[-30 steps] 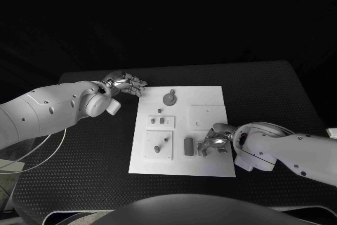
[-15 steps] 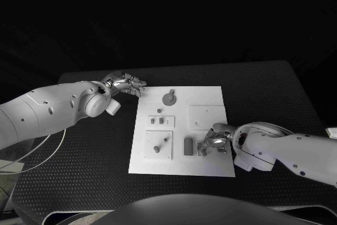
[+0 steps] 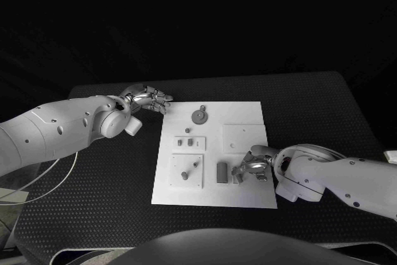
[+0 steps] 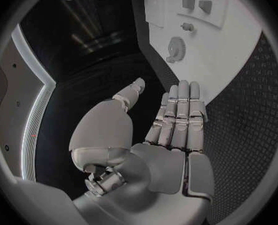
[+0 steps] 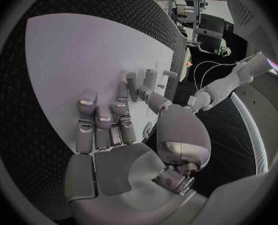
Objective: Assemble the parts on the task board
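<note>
Little change is seen against one second ago, but the assembly is judged still under way. The right robot hand point(image 3: 250, 168) is kept above the white board point(image 3: 248, 113), fingers curled beside an upright grey part point(image 3: 222, 172); whether anything is pinched cannot be told. The left robot hand point(image 3: 149, 98) is held empty, fingers apart, beside the board's far corner.

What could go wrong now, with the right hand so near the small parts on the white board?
1. The right hand works close beside the dark block on the task board; a finger may knock it aside.
2. Its fingers hide what they touch, so a poor hold might go unnoticed.
3. The left hand, open beside the board's far corner, does not steady the board, so it may slide.
</note>
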Tool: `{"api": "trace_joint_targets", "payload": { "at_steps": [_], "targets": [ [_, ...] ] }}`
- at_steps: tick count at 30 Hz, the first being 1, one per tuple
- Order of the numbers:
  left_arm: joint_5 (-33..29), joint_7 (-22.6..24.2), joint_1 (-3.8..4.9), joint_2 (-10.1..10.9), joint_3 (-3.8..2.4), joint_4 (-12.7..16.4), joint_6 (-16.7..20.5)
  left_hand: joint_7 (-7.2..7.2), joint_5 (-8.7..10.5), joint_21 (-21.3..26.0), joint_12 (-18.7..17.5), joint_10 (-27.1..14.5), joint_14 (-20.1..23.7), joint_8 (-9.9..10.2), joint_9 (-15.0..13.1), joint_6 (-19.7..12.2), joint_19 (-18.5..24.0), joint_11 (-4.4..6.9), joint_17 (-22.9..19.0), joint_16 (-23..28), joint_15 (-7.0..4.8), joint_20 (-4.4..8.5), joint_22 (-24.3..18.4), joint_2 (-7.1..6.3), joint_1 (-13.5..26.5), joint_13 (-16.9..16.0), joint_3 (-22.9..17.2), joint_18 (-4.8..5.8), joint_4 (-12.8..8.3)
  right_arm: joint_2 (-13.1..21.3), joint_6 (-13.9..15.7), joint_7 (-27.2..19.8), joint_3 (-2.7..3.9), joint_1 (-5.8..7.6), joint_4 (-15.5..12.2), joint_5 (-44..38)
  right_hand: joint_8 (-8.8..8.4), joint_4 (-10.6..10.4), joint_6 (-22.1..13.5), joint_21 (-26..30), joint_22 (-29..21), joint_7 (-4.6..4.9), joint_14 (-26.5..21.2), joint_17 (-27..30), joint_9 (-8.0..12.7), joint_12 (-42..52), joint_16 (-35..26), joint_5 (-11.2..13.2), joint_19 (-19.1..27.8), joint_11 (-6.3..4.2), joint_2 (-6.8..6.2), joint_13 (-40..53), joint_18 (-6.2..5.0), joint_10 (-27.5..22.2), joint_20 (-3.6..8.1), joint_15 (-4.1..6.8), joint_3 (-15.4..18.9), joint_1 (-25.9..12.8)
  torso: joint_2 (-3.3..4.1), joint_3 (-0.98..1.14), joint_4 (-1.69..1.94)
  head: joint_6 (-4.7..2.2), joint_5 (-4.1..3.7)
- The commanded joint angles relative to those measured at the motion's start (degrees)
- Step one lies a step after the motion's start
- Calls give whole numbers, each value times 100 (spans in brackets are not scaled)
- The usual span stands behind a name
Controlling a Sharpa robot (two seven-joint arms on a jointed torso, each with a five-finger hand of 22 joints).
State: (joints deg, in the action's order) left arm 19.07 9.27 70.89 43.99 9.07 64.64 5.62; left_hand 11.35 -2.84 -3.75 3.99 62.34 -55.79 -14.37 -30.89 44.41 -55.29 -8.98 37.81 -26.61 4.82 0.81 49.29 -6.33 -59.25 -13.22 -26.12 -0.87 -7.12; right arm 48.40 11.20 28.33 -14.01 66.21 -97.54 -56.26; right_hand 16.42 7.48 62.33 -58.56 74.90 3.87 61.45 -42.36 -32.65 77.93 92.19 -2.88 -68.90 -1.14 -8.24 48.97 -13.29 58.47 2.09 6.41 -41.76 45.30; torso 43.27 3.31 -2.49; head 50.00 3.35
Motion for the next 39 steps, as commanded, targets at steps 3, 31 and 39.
{"api": "trace_joint_targets", "payload": {
  "at_steps": [3,31,39],
  "targets": [
    [19,40,1,-5,-2,9,-79,74,-12,-34,10,-11,-39,-34,-5,-21,43,22,10,26,12,-9,-6,-18,-23,9,12,-40,39,-38,-156,-106,-19,-36,-22,134,-2,-77,-79,16,36,106,26,-9,-3,-38,-38,-18,-28,-13,-35,10,-171,23,22,42,-4,-88,0,0,-1,0,2],
    [22,37,1,-9,0,7,-79,74,-11,-34,9,-10,-41,-37,-4,-21,44,22,17,33,12,-9,-7,-18,-27,9,15,-40,41,-26,-364,-196,-19,-36,-25,141,99,109,28,-15,84,54,28,-45,7,-70,-45,-18,14,-61,332,77,-171,43,18,68,56,-497,-1,0,-1,0,-10],
    [22,35,1,-4,1,8,-74,74,-11,-34,9,-10,-41,-38,-4,-22,44,22,19,35,12,-9,-7,-18,-28,9,16,-40,42,-3,-389,-220,-19,-36,14,112,100,115,22,-6,72,53,33,-45,22,-85,-55,-18,1,-63,139,83,-171,51,29,76,-4,-532,0,0,-3,0,-8]
  ]
}}
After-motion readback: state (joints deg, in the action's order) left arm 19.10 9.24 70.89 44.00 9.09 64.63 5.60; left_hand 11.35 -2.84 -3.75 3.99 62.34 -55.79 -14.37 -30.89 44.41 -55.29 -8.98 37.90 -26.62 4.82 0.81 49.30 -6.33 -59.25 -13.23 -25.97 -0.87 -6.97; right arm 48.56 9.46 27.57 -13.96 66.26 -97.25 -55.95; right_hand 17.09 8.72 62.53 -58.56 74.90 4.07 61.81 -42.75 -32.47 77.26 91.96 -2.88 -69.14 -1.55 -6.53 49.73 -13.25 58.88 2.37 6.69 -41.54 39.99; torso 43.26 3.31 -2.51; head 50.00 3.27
